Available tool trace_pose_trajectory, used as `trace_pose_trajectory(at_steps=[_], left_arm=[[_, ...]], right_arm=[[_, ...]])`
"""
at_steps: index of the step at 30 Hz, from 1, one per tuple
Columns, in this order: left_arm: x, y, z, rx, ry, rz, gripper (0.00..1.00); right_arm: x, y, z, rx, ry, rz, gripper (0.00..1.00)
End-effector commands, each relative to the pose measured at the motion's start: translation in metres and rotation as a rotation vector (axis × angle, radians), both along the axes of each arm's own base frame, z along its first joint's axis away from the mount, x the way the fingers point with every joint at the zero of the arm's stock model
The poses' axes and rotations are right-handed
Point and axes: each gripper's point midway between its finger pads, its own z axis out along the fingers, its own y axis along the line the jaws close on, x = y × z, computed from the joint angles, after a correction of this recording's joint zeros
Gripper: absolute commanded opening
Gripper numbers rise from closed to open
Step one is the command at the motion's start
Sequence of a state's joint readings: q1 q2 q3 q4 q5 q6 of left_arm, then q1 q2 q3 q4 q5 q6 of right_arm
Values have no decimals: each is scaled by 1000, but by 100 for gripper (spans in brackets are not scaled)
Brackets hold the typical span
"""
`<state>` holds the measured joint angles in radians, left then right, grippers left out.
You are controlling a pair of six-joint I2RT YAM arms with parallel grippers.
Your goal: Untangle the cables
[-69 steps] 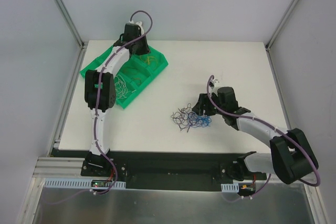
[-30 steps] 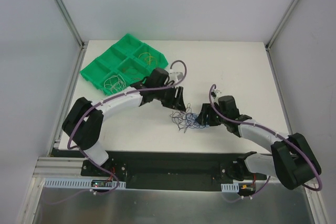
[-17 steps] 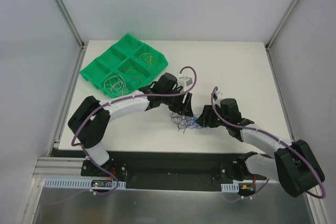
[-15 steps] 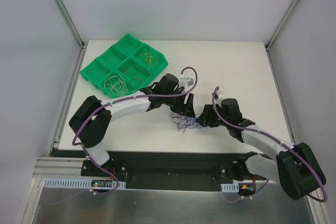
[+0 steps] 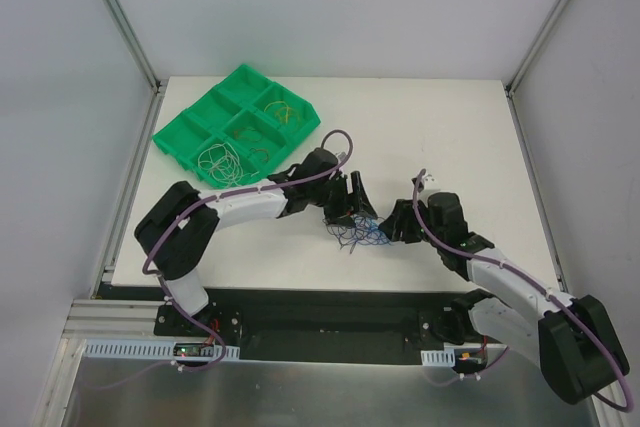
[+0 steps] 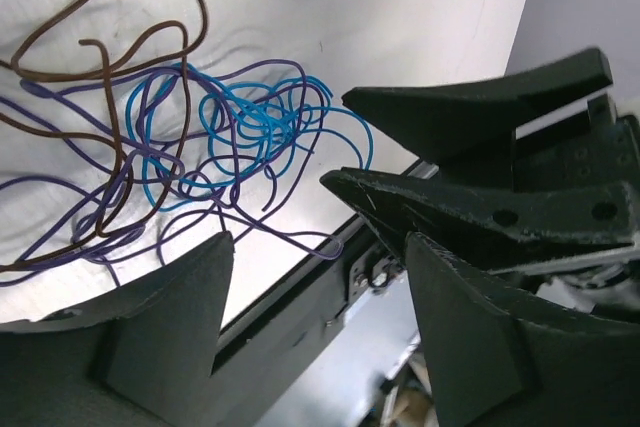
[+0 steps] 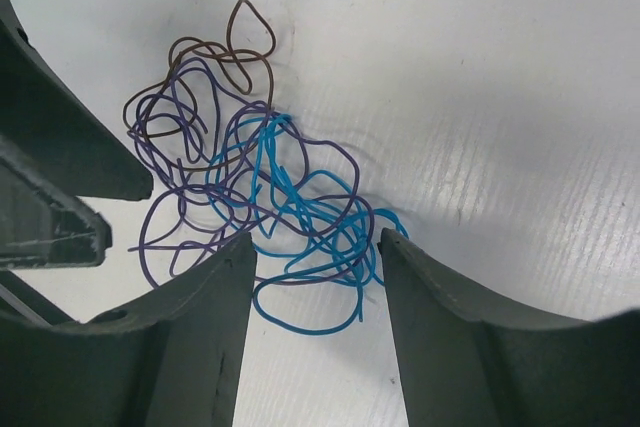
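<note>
The cables [image 5: 357,234] are a small tangle of thin blue, purple and brown wires lying on the white table between both arms. My left gripper [image 5: 352,209] hovers at the tangle's far-left side. In the left wrist view it [image 6: 318,242] stands open with nothing between its fingers, and the cables [image 6: 200,137] lie beyond the fingertips. My right gripper [image 5: 392,227] sits at the tangle's right edge. Seen from the right wrist, it [image 7: 316,242] is open, with blue loops of the cables [image 7: 270,197] lying between and just ahead of its tips.
A green compartment tray [image 5: 168,139] stands at the table's back left, holding white wire loops [image 5: 215,159] and yellowish ones [image 5: 285,112]. The right gripper's black fingers [image 6: 480,107] fill the left wrist view's right side. The table's near edge runs just below the tangle.
My left arm has swung from the green tray to the tangle, and its jaws have spread wider. My right gripper has shifted slightly toward the table's near edge, staying at the tangle's edge.
</note>
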<state>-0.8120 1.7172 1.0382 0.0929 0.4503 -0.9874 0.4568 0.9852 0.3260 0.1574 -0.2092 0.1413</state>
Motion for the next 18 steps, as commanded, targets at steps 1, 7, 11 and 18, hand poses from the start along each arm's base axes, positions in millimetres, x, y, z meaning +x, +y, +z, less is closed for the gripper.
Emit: trace_pose_trajectory(at_steps=[1, 7, 11, 18], left_arm=[[7, -12, -1, -18, 123, 136, 65], [7, -22, -15, -29, 197, 167, 52], [5, -23, -22, -35, 191, 180, 47], [6, -28, -5, -118, 72, 112, 8]], right_arm=[[1, -5, 2, -9, -20, -22, 56], [0, -3, -1, -10, -4, -13, 56], [0, -2, 0, -3, -9, -9, 56], [-1, 4, -8, 0, 31, 17, 58]])
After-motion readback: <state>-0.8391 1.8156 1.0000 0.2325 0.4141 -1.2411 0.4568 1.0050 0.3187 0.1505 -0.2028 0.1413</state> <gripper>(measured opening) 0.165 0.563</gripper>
